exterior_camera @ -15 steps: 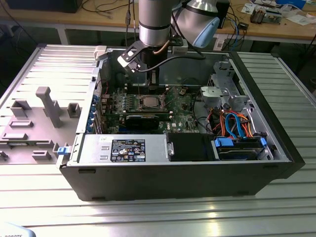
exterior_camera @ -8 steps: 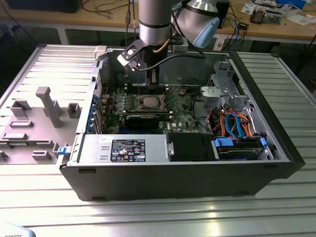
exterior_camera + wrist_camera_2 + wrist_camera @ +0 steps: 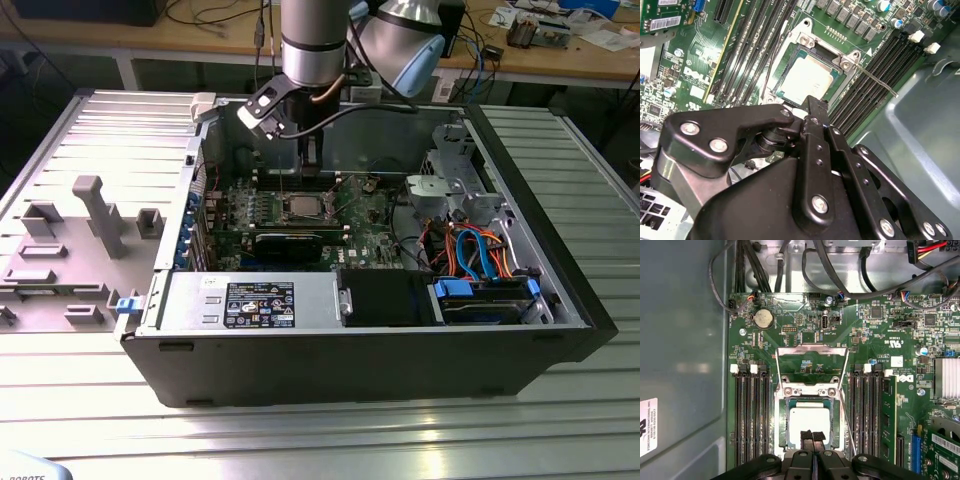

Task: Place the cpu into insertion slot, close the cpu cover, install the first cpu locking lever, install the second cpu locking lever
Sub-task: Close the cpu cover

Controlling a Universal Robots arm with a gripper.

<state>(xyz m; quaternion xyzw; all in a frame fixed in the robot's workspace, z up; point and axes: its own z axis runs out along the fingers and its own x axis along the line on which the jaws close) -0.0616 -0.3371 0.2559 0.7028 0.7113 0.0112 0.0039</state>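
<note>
Jaws stood pressed together with barely a slit between them and nothing gripped. The gripper [image 3: 811,437] hung over the near edge of the cpu [image 3: 810,419], and whether its tips touched the chip could not be told. Being square, the cpu had no long axis. It lay flat in the insertion slot [image 3: 780,415], dull metal top facing up, its 4 edges square with the socket rim and parallel to the memory slots [image 3: 752,415] on both sides.

The first wrist view gave the cpu cover [image 3: 812,348], raised on the side of the socket away from the fingers, with green board seen through its window and a round coin battery [image 3: 763,318] beyond it. The second wrist view gave the gripper's black linkage from behind. It also gave 1 locking lever [image 3: 879,81], a thin rod slanting out from a socket corner over the memory slots.

In the exterior view the arm [image 3: 312,40] hung vertical from 12 o'clock, wrist upright, reaching into the computer case [image 3: 350,375] with the gripper at 12 o'clock of the cpu. The power supply [image 3: 190,300] lay at 6 o'clock of the motherboard [image 3: 370,215]. The blue and orange cables [image 3: 480,250] lay at 3 o'clock of it, and a grey fixture tray [image 3: 60,260] sat at 9 o'clock of the case.
</note>
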